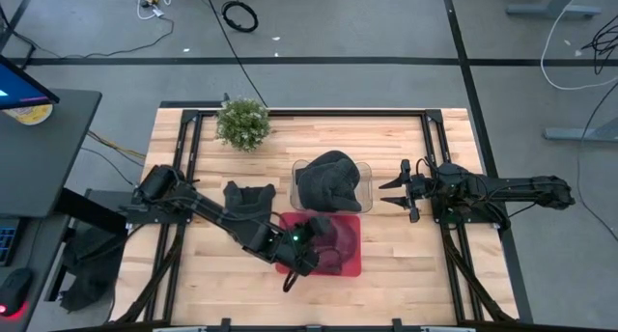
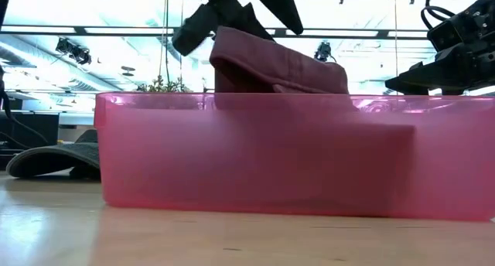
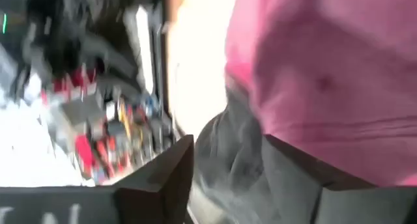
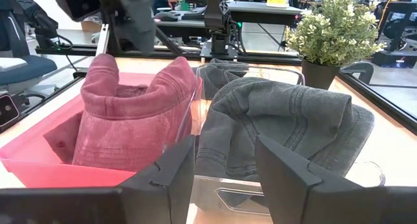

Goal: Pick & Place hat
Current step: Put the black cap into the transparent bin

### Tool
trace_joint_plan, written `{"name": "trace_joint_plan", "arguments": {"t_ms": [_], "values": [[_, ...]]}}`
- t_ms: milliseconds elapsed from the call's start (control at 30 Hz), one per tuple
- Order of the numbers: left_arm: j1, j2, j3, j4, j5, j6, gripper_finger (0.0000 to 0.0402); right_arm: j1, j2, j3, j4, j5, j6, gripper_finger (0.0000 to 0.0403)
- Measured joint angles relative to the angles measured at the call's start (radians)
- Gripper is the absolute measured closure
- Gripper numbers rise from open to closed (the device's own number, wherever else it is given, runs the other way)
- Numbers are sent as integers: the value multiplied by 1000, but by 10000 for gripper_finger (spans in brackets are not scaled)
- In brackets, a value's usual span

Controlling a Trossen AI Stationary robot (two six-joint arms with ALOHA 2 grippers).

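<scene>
From above, we are seeing a small potted plant [image 1: 242, 124] at the far edge of the table [image 1: 406, 264], and three hats: a dark hat [image 1: 248, 198] lying flat on the wood, a grey hat [image 1: 328, 181] filling the clear bin [image 1: 362, 170], and a red hat [image 1: 333, 237] inside the pink bin [image 1: 350, 266]. The left gripper [image 1: 305, 250] is reaching over the pink bin, beside the red hat; its fingers are part open. The right gripper [image 1: 394, 194] is waiting beside the clear bin, fingers apart and empty.

At table height, the red hat is rising above the pink wall.

From the right wrist, the two bins are touching side by side.
</scene>
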Motion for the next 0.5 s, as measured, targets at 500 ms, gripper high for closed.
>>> {"name": "trace_joint_plan", "arguments": {"t_ms": [500], "values": [[-10,-93,1,-746,43,-1182,209,0,0,0,2,0,0,237]]}}
